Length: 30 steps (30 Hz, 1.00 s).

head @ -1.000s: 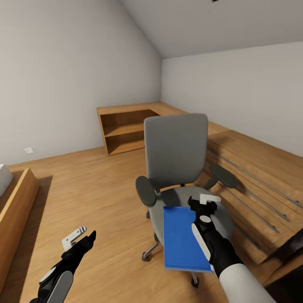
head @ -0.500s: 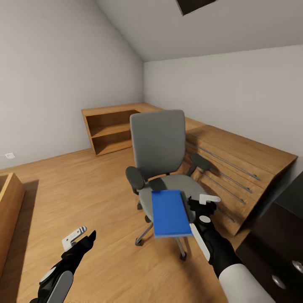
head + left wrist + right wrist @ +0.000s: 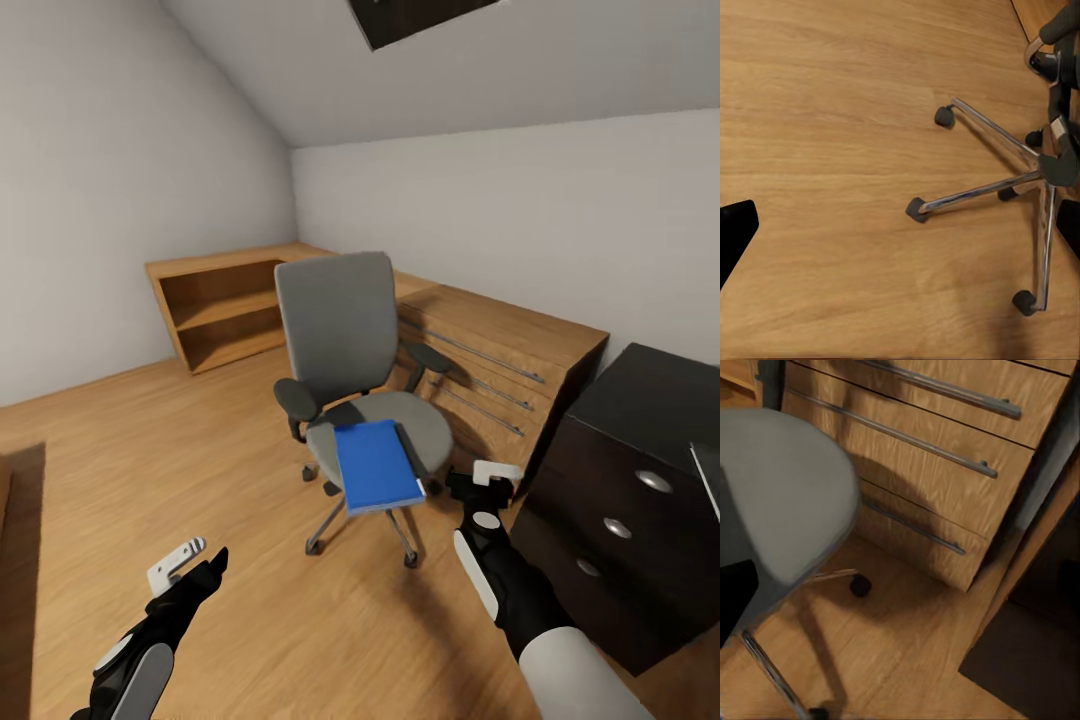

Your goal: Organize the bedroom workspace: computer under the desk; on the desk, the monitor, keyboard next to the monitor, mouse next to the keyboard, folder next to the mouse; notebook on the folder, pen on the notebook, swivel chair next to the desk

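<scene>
A wooden floor [image 3: 200,450] is seen across the lower frame of the head view, with a light wooden drawer chest [image 3: 490,360] at centre right and an open shelf unit [image 3: 215,300] at upper left. The black drawer unit of the table [image 3: 620,490] is seen at the right edge. The chair [image 3: 345,350] stands at centre, and the folder [image 3: 376,465] lies flat on its seat, overhanging the front edge.

The left gripper [image 3: 190,565] is held at lower left, above bare floor; its jaws appear parted and nothing is held. The right gripper [image 3: 485,485] is held just right of the seat; how far its jaws are open cannot be told, and nothing is seen gripped.

The chrome wheeled base [image 3: 1020,180] is shown from above in the left wrist view. The seat's edge [image 3: 787,487] and the chest's drawer handles [image 3: 922,446] are shown close in the right wrist view.
</scene>
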Tool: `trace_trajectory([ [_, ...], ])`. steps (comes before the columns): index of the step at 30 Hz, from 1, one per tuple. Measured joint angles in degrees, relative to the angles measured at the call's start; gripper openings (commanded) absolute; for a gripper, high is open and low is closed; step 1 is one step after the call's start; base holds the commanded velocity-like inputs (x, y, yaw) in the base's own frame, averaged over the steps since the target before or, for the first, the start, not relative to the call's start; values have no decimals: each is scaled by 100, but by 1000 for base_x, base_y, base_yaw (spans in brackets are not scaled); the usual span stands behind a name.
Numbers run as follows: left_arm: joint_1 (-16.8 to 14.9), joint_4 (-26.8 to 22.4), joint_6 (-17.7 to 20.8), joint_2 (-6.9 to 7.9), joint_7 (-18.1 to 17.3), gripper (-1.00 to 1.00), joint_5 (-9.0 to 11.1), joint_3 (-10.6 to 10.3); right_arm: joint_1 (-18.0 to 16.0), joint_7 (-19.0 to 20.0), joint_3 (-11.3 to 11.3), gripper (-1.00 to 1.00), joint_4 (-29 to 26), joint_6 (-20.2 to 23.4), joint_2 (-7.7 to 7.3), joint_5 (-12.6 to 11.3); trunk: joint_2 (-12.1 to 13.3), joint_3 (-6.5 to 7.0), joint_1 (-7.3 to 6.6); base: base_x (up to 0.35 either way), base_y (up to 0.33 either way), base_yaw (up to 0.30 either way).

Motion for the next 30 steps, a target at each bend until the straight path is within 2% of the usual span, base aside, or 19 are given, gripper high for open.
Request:
trace_trajectory([
  [11,-1,-1,-1,8,-5,100,4,6,0,10,-4,100,1,-1,4,-31,0,0,-1,-78,259,-293],
  [24,-1,-238,-5,1,4,100,42,10,7,38,-3,100,37,-8,13,-94,0,45,-2,-20,27,-248],
  [27,-4,-335,-7,-1,7,100,42,11,51,60,0,100,39,-14,24,-220,0,51,-2,-2,2,-72],
  [30,-2,-374,-5,-2,9,100,43,14,101,140,1,100,37,-19,28,-364,-119,0,63,-1,1,-34],
])
